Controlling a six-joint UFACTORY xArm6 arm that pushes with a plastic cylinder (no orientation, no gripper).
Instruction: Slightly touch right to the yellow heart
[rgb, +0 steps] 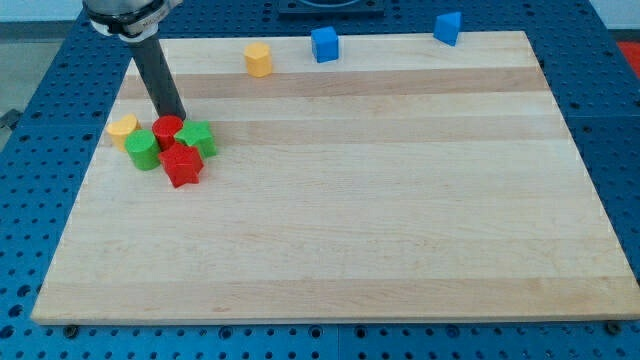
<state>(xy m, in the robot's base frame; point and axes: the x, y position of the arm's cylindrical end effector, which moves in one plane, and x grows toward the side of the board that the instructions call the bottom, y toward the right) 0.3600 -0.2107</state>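
At the desk's (400, 200) left, my tip (176, 116) is seen touching the red cylinder (167, 130), right of the yellow heart (123, 127).

The arm shows only at the view's top left: a rounded housing, dark grey to black with a lighter grey sheen on its lower rim, cut off by the picture's edge. From it runs a straight, smooth, matte black rod of even thickness, ending in my tip (176, 117), blunt and unmarked. No cables, screws or lettering can be made out.
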